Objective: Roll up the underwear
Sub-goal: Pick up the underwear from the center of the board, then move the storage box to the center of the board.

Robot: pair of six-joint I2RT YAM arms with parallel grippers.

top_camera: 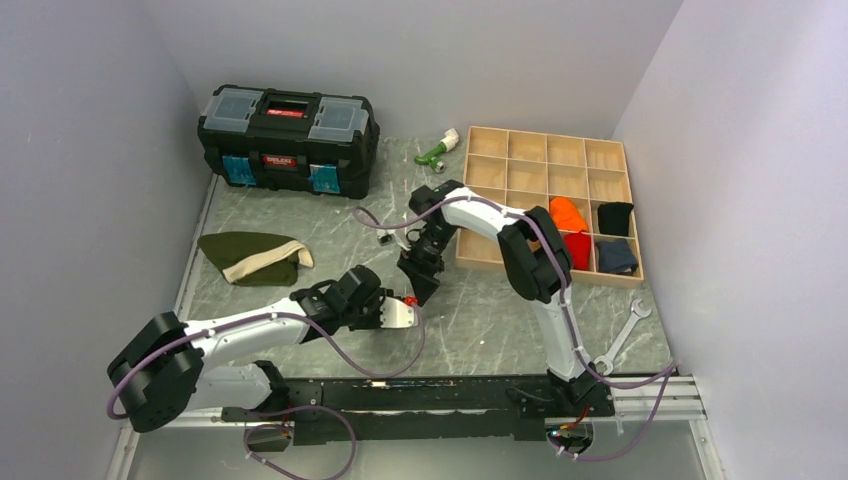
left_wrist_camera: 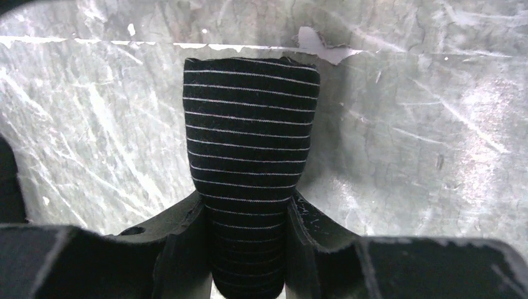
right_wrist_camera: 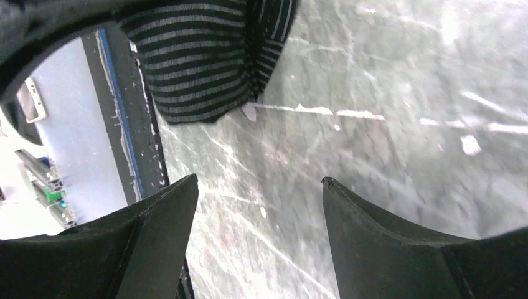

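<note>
The underwear (left_wrist_camera: pixel 249 134), black with fine grey stripes, is folded into a long strip. My left gripper (left_wrist_camera: pixel 248 249) is shut on its near end, and the free end reaches forward over the grey table. In the top view the left gripper (top_camera: pixel 404 306) is at the table's middle, with the underwear (top_camera: pixel 420 287) mostly hidden under it. My right gripper (top_camera: pixel 417 263) hangs just behind it, pointing down. In the right wrist view the right gripper (right_wrist_camera: pixel 260 187) is open and empty over bare table, and the underwear (right_wrist_camera: pixel 193 62) lies beyond its fingertips, apart from them.
A black toolbox (top_camera: pixel 288 125) stands at the back left. An olive green garment with a cream band (top_camera: pixel 250 258) lies at the left. A wooden compartment tray (top_camera: pixel 545 160) at the right holds several rolled cloths. A wrench (top_camera: pixel 620 335) lies at the front right. A green and white object (top_camera: pixel 438 150) lies at the back.
</note>
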